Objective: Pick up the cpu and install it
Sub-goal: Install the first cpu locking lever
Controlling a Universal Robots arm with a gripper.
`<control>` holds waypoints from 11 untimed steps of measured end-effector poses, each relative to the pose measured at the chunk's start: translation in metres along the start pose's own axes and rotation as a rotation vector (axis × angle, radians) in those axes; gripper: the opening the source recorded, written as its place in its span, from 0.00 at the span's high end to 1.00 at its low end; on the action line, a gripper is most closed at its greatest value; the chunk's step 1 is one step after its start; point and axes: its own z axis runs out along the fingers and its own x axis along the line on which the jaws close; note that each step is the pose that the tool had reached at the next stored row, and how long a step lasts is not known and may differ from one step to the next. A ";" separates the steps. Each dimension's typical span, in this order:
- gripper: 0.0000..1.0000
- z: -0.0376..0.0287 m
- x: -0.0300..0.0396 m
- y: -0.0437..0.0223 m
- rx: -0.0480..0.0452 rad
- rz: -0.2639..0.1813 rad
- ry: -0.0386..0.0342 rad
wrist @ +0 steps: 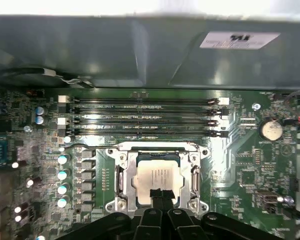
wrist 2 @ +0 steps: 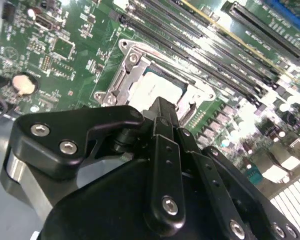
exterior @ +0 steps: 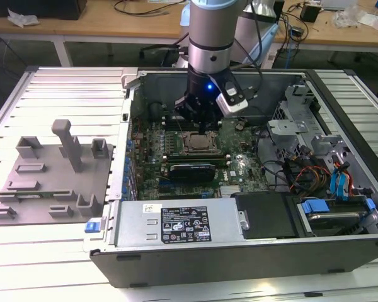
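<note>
The jaws are hanging pressed together just over the cpu (wrist: 157,176), which is lying in the socket (wrist: 120,174). It's the seating step, I'd say, needing a gentle, square touch.

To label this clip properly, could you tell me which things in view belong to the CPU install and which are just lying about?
Part of the job:
the cpu, lying in the socket frame
the gripper, close over it

Just lying about:
grey fixture plate
silver box with white label
memory slots
coin cell
</note>
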 end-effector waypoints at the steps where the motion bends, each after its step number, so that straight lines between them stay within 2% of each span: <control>1: 0.89 -0.0118 -0.0003 0.0002 0.0001 0.000 0.0001; 3: 0.89 -0.0248 -0.0006 0.0003 0.0000 0.000 0.0000; 4: 0.89 -0.0291 -0.0007 0.0004 0.0001 0.000 0.0001; 6: 0.89 -0.0316 -0.0007 0.0004 0.0001 0.000 0.0001; 9: 0.89 -0.0319 -0.0004 0.0004 0.0000 0.000 0.0000; 11: 0.89 -0.0321 0.0038 0.0004 -0.0003 0.000 0.0001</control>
